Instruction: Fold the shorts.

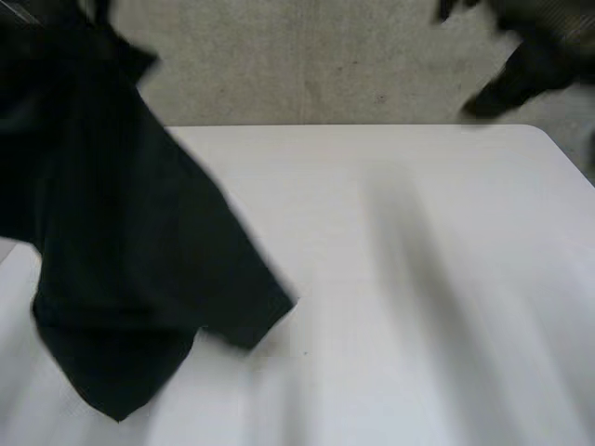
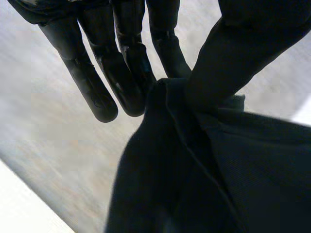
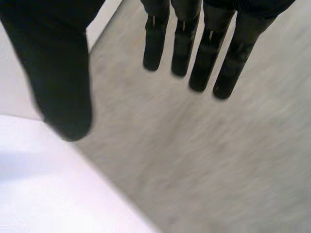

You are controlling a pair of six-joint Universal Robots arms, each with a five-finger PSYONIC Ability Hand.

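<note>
The black shorts (image 1: 121,260) hang in the air over the table's left side, their lowest corner just above the white table (image 1: 390,279). In the left wrist view my left hand (image 2: 126,73) pinches the top edge of the shorts (image 2: 218,170) between its thumb (image 2: 252,48) and its straight fingers. My right hand (image 1: 521,79) is raised past the table's far right corner. In its own wrist view the right hand (image 3: 204,43) has straight fingers and a spread thumb (image 3: 63,87), with nothing between them.
Grey carpet (image 1: 307,65) lies beyond the table's far edge. The table's edge (image 3: 48,184) passes under the right hand's thumb. A strip of the table (image 2: 24,208) lies below the left hand.
</note>
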